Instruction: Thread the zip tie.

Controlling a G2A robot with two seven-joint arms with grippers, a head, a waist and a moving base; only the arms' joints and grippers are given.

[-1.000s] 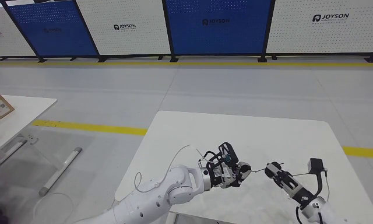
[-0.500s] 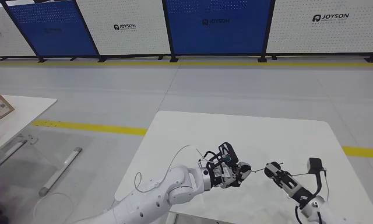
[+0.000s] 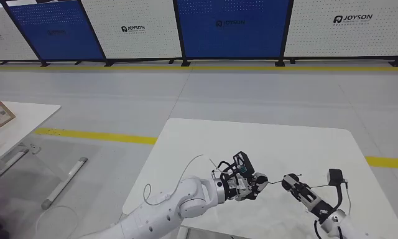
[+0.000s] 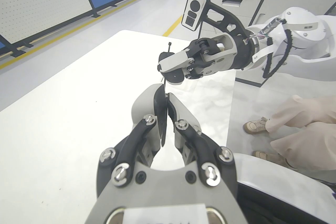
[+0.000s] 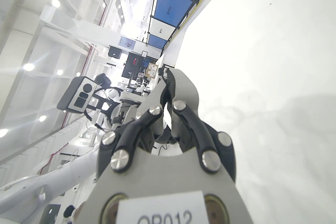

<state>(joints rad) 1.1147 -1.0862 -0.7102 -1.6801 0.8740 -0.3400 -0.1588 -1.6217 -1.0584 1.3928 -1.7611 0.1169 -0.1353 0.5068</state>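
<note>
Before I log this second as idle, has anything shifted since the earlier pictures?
The right gripper sank very slightly. Nothing was grasped or released: both grippers stay shut on the zip tie above the table, and the left gripper kept its place.

Your zip tie (image 4: 169, 47) is thin and black, with a small head at one end. You see it stretched roughly level, pinched by the right gripper (image 4: 163, 72) and, at about the same height, the left gripper (image 4: 164, 95).
</note>
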